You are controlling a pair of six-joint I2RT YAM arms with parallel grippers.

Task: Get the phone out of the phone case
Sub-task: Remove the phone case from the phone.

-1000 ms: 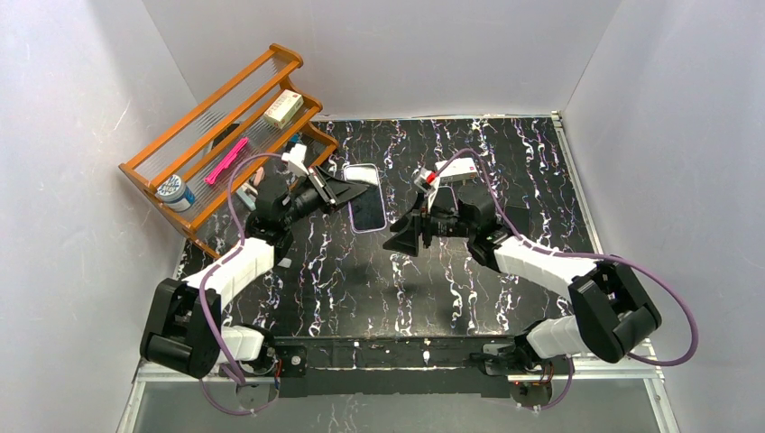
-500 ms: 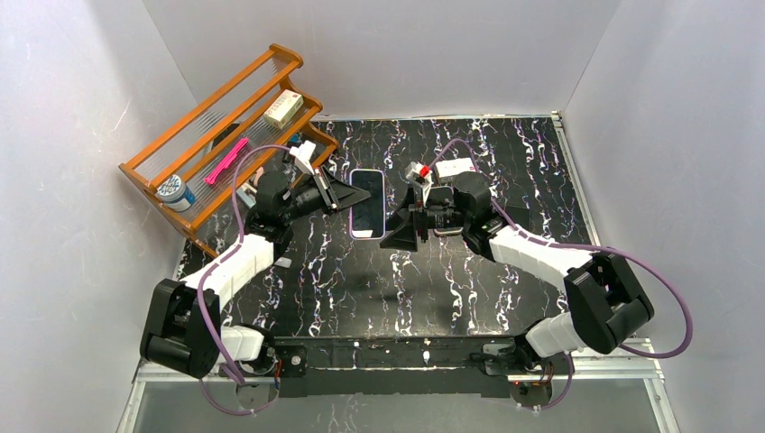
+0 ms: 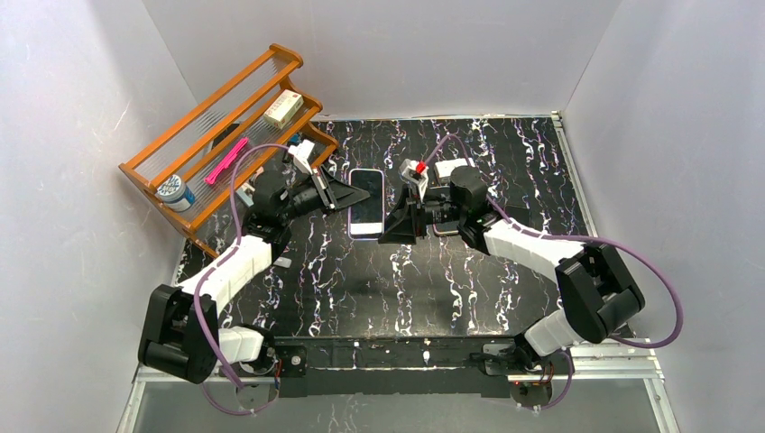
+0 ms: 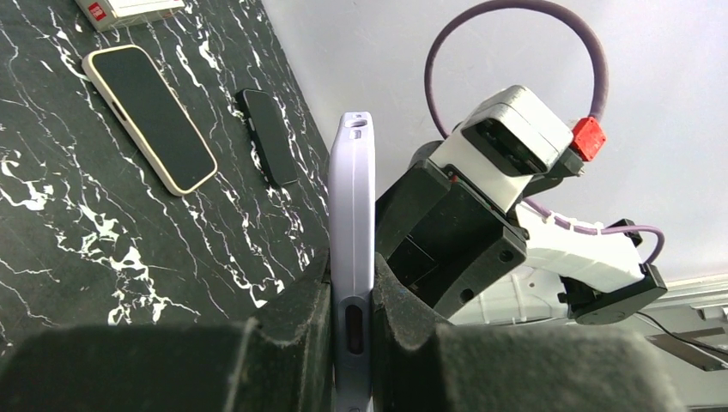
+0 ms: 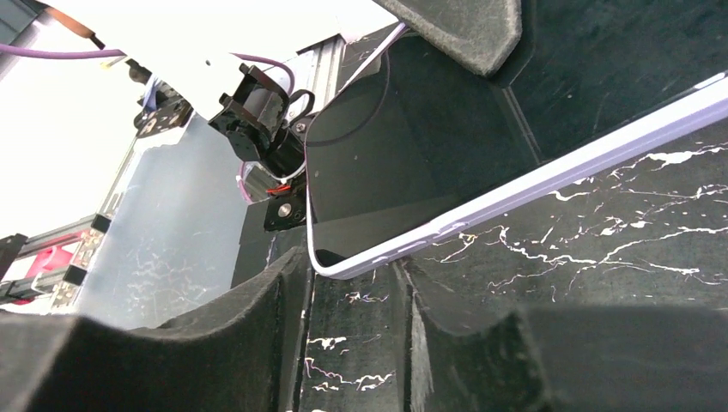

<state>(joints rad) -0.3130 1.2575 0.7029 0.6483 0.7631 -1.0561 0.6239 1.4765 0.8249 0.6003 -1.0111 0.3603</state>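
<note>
Left gripper (image 4: 352, 296): foam pads pinched across the thickness of the phone case (image 4: 352, 197), which is held off the table (image 3: 361, 271).
Right gripper (image 5: 352, 296): fingers spread, a case corner set between them; contact cannot be told.
Phone (image 5: 403, 163): glossy black glass, seated in case.
Case: lavender, smooth, round-cornered, likely pliable.
Advised: the rim is to be peeled at the corner and the screen left unsqueezed.

We note: case (image 4: 351, 257) lavender; phone (image 5: 412, 163) screen black; counter (image 3: 451, 280) black marble, white veins; rack (image 3: 289, 56) orange-brown wood; stick (image 3: 226, 161) on it pink; cables (image 4: 600, 77) purple; arms (image 3: 532, 253) white with black joints; red tab (image 4: 589, 137) on right wrist; spare phone (image 4: 148, 116) cream-rimmed, dark-faced; small phone (image 4: 268, 136) all black.
</note>
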